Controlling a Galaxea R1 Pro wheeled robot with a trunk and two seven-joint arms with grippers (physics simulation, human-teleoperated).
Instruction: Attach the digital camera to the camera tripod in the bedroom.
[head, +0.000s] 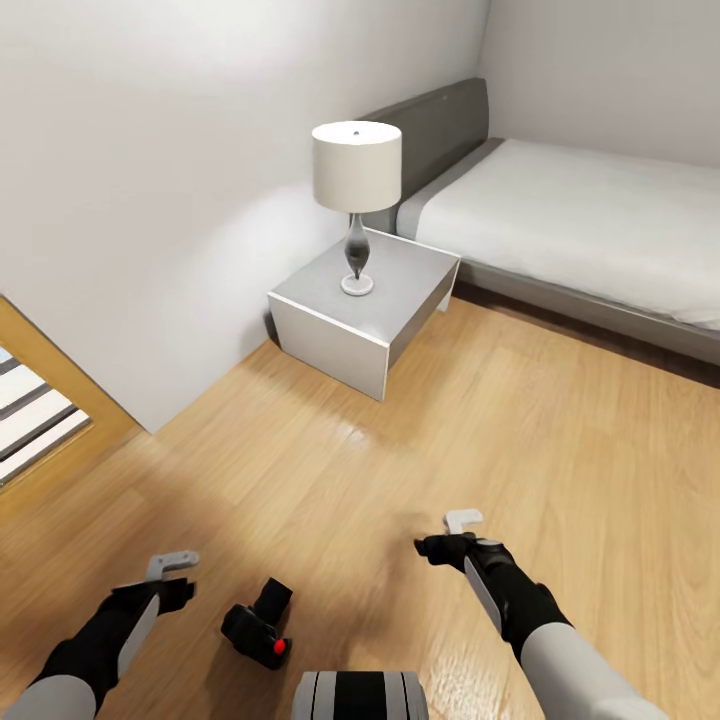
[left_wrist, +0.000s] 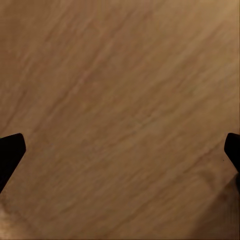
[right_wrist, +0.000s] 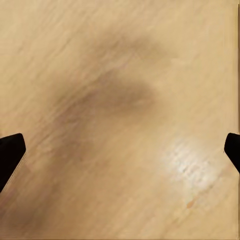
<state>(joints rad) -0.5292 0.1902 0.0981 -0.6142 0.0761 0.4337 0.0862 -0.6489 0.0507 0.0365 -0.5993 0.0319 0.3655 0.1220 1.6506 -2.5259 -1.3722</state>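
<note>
The digital camera (head: 257, 626), small and black with a round red button, lies on the light wood floor (head: 400, 460) just in front of my base, between my two arms. My left gripper (head: 178, 592) hovers a short way to the camera's left, apart from it. My right gripper (head: 432, 547) hangs further off to the camera's right. In the left wrist view the left gripper (left_wrist: 120, 150) has its fingertips (left_wrist: 10, 150) spread wide over bare floor. The right gripper (right_wrist: 120, 150) stands equally wide over a shadowed floor patch. The camera tripod is out of view.
A grey nightstand (head: 340, 330) carrying a white-shaded lamp (head: 356, 170) stands against the wall ahead. The grey bed (head: 580, 220) runs along the back right. A wooden door frame (head: 60, 390) opens at the left. Open floor lies between me and the nightstand.
</note>
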